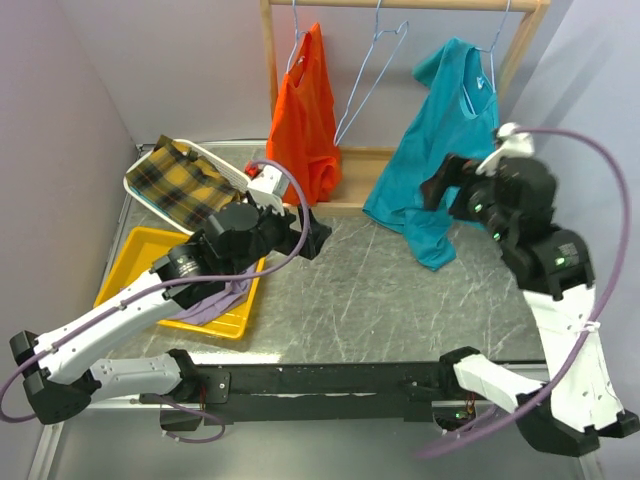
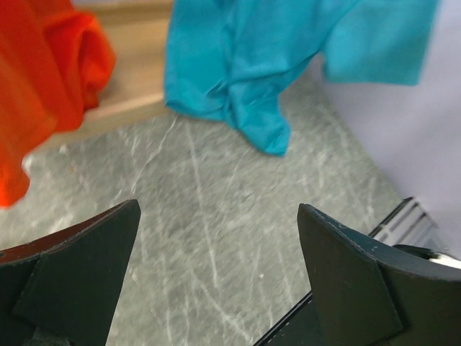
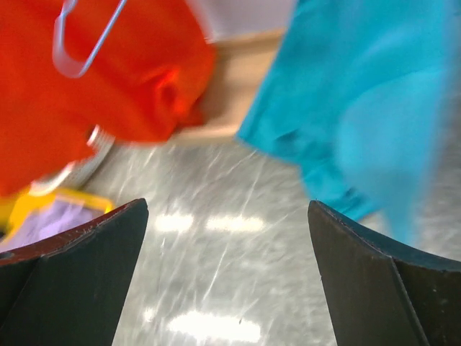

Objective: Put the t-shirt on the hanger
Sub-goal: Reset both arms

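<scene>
The teal t-shirt (image 1: 445,130) hangs from the right-hand wire hanger (image 1: 492,45) on the wooden rack, and its lower hem reaches the table. It also shows in the left wrist view (image 2: 238,65) and the right wrist view (image 3: 360,101). My left gripper (image 1: 316,238) is open and empty over the table, left of the shirt, with bare tabletop between its fingers (image 2: 216,267). My right gripper (image 1: 438,185) is open and empty, close to the shirt's right side at mid height, and also shows in its own wrist view (image 3: 227,274).
An orange garment (image 1: 305,120) hangs on the left hanger, and an empty wire hanger (image 1: 365,85) hangs in the middle of the rack (image 1: 270,60). A white basket (image 1: 226,167) with plaid cloth and a yellow tray (image 1: 140,250) with lilac cloth (image 1: 215,300) stand at the left.
</scene>
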